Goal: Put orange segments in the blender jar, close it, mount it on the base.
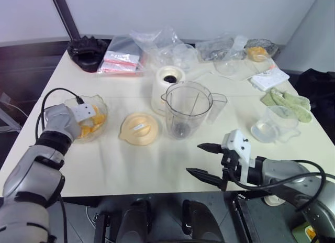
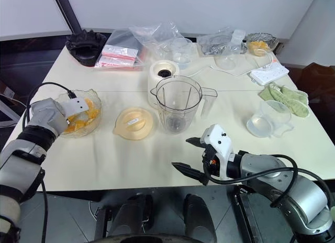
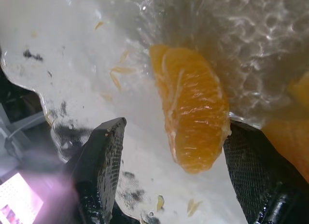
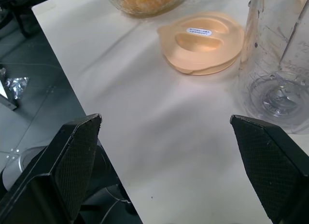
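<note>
Early stage: blender jar (image 1: 187, 109) empty, upright beside base (image 1: 168, 86), peach lid (image 1: 139, 129) off. Left gripper (image 3: 169, 151) in glass bowl (image 1: 102, 108), jaws parted around one of the orange segments (image 3: 193, 105), not yet clamped. Right gripper (image 1: 205, 160) idle, jaws wide, empty
</note>
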You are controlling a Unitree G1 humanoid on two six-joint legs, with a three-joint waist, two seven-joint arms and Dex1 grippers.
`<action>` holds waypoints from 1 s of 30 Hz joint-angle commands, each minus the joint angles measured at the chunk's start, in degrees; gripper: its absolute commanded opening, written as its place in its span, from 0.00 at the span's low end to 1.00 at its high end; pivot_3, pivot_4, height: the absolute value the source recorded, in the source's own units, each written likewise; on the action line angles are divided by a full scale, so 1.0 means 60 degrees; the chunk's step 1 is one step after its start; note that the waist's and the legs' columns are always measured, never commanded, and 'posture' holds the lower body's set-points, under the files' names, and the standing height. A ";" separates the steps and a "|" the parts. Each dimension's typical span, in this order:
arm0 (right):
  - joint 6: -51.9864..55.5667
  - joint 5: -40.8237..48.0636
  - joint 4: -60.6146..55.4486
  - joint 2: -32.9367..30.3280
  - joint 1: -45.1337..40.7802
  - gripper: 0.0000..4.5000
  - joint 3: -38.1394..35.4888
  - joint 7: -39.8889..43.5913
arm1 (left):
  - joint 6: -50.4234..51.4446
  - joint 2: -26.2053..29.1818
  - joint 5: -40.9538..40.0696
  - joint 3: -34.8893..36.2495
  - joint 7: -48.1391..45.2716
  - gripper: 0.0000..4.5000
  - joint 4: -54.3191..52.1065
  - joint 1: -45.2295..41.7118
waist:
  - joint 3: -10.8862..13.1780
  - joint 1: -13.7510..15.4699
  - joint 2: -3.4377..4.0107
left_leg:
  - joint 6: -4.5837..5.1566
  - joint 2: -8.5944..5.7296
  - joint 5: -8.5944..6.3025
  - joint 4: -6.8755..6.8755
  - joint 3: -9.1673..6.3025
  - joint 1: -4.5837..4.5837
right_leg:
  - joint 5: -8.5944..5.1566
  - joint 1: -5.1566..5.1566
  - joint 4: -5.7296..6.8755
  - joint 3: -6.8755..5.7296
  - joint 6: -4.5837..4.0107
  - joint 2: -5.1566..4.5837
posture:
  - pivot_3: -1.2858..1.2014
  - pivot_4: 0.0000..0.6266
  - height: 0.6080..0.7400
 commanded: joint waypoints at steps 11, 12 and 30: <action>-0.0039 0.0155 -0.0486 0.0073 -0.0012 1.00 0.0019 -0.0252 | -0.1399 -0.0679 -0.0287 0.0564 0.0307 0.71 0.1561 -0.0571 | -0.0024 0.0092 0.0039 | 0.0000 -0.0009 0.0000 0.0001 0.0002 0.0005 | 0.0000 0.0008 0.0001 -0.0003 0.0000 -0.0015 | 0.52 0.24 1.00; -0.0041 0.0154 -0.0502 0.0066 0.0013 1.00 0.0005 -0.0258 | -0.1381 -0.0665 -0.0317 0.0620 0.0127 0.71 0.1442 -0.0571 | -0.0025 0.0139 0.0040 | 0.0000 -0.0009 0.0000 0.0001 0.0004 0.0006 | 0.0000 0.0008 0.0001 -0.0002 0.0001 -0.0015 | 0.52 0.24 1.00; -0.0072 0.0095 -0.0526 0.0148 -0.0091 1.00 0.0164 -0.0442 | -0.1672 -0.0885 -0.0352 0.1022 0.0192 0.71 0.1979 -0.0682 | -0.0042 0.0256 0.0069 | 0.0001 -0.0014 0.0001 0.0004 0.0007 0.0012 | 0.0000 0.0019 0.0001 -0.0009 0.0001 -0.0024 | 0.52 0.24 1.00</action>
